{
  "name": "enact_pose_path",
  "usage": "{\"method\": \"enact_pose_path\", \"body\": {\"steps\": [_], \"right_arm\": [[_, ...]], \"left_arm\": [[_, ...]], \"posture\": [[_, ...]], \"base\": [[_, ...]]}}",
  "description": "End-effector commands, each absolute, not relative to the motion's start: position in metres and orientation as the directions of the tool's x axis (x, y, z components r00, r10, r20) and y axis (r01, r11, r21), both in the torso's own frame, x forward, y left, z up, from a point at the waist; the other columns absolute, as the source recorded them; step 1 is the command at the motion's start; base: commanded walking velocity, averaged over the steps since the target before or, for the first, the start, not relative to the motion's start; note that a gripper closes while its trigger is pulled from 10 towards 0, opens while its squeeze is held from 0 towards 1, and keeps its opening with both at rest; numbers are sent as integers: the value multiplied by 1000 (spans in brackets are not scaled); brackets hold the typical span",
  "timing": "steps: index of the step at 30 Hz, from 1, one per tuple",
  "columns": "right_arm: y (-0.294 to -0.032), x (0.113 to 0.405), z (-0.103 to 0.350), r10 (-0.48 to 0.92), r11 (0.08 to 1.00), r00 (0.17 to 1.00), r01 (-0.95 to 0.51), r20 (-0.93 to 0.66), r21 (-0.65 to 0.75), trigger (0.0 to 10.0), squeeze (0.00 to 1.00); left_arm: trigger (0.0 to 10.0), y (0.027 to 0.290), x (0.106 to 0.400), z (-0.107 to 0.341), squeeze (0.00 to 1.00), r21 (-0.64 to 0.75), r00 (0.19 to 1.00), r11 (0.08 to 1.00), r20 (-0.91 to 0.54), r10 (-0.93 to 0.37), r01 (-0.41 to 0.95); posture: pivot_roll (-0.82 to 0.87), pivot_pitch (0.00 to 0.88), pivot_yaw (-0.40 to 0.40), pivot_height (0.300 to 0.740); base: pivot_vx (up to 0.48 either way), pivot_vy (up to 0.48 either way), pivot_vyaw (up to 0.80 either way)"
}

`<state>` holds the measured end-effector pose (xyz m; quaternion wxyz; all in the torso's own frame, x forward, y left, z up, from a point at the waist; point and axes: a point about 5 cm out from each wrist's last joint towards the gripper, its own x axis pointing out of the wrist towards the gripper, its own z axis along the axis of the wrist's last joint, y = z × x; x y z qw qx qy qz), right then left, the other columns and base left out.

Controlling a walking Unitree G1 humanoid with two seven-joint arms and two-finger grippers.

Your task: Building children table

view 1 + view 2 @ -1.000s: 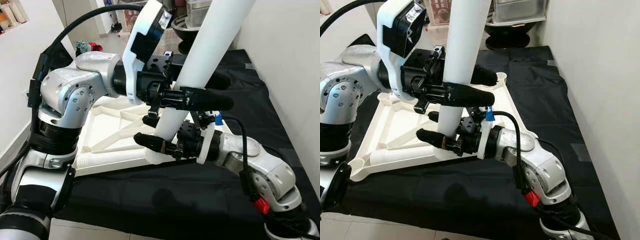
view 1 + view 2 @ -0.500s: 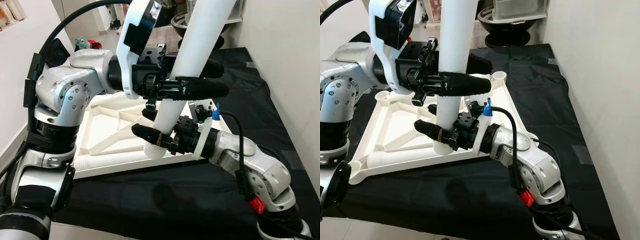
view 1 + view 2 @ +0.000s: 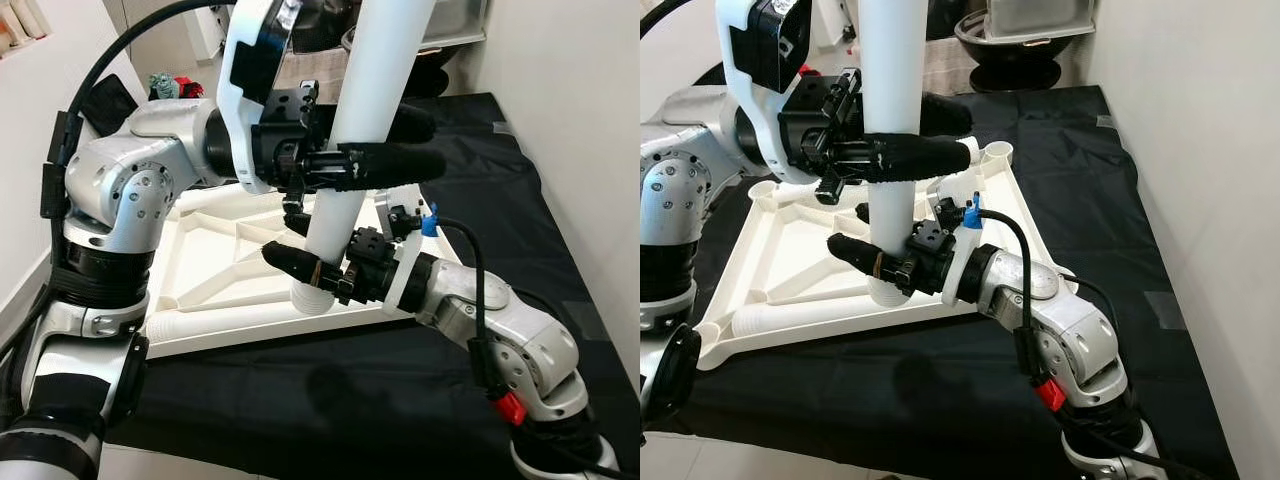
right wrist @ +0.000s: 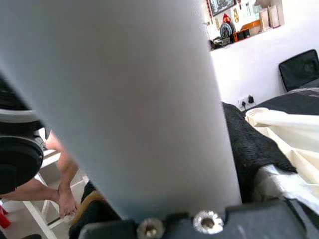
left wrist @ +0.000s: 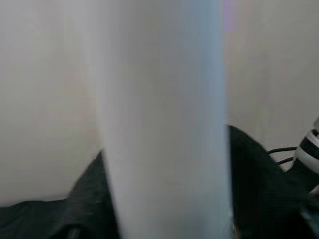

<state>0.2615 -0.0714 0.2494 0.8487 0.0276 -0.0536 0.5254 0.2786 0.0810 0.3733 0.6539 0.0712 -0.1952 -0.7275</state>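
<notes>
Both grippers' fingers grasp a white table leg [image 3: 368, 90] that stands nearly upright. The left gripper [image 3: 385, 165] clamps it higher up; the right gripper [image 3: 300, 268] holds it just above its foot, which hangs in the air above the white table top [image 3: 215, 270] lying on a black cloth [image 3: 400, 370].
</notes>
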Motion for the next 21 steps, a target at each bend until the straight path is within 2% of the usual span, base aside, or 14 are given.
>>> {"method": "enact_pose_path", "body": {"steps": [1, 7, 9, 13, 14, 15, 17, 18, 19, 21], "right_arm": [[-79, 268, 256, 855, 503, 494, -864, 156, -17, 0, 0], [-83, 274, 251, 827, 558, 550, -829, 119, -46, 0, 0], [-89, 280, 248, 792, 608, 601, -792, 110, -49, 0, 0], [-104, 290, 241, 716, 698, 693, -712, 77, -79, 0, 0], [-104, 290, 241, 716, 698, 693, -712, 77, -79, 0, 0], [-109, 293, 238, 681, 732, 729, -676, 67, -90, 0, 0], [-109, 293, 238, 681, 732, 729, -676, 67, -90, 0, 0], [-114, 297, 237, 651, 759, 756, -644, 67, -99, 0, 0], [-114, 297, 237, 651, 759, 756, -644, 67, -99, 0, 0], [-127, 306, 237, 564, 824, 822, -555, 78, -113, 0, 0]], "left_arm": [[10000, 82, 276, 375, 1000, 385, -152, -77, 168, -974, 919], [10000, 88, 276, 392, 1000, 398, -143, -39, 234, -962, 916], [10000, 99, 274, 403, 1000, 410, -124, -3, 269, -955, 912], [10000, 121, 269, 414, 1000, 463, -48, 102, 300, -953, 880], [10000, 121, 269, 414, 1000, 463, -48, 102, 300, -953, 880], [10000, 131, 267, 421, 1000, 479, -9, 158, 329, -944, 863], [10000, 131, 267, 421, 1000, 479, -9, 158, 329, -944, 863], [10000, 136, 267, 425, 1000, 481, 17, 198, 353, -935, 854], [10000, 136, 267, 425, 1000, 481, 17, 198, 353, -935, 854], [10000, 152, 267, 431, 1000, 458, 100, 311, 428, -898, 833]], "posture": [[-100, 46, 88, 740], [-100, 48, 85, 740], [-96, 49, 82, 740], [-88, 52, 75, 740], [-88, 52, 75, 740], [-84, 53, 70, 740], [-84, 53, 70, 740], [-84, 53, 70, 740], [-84, 53, 70, 740], [-80, 62, 68, 740]], "base": [[0, 0, 0], [0, 0, 0], [0, 0, 0], [0, 0, 0], [0, 0, 0], [0, 0, 0], [0, 0, 0], [0, 0, 0], [0, 0, 0], [0, 0, 0]]}}
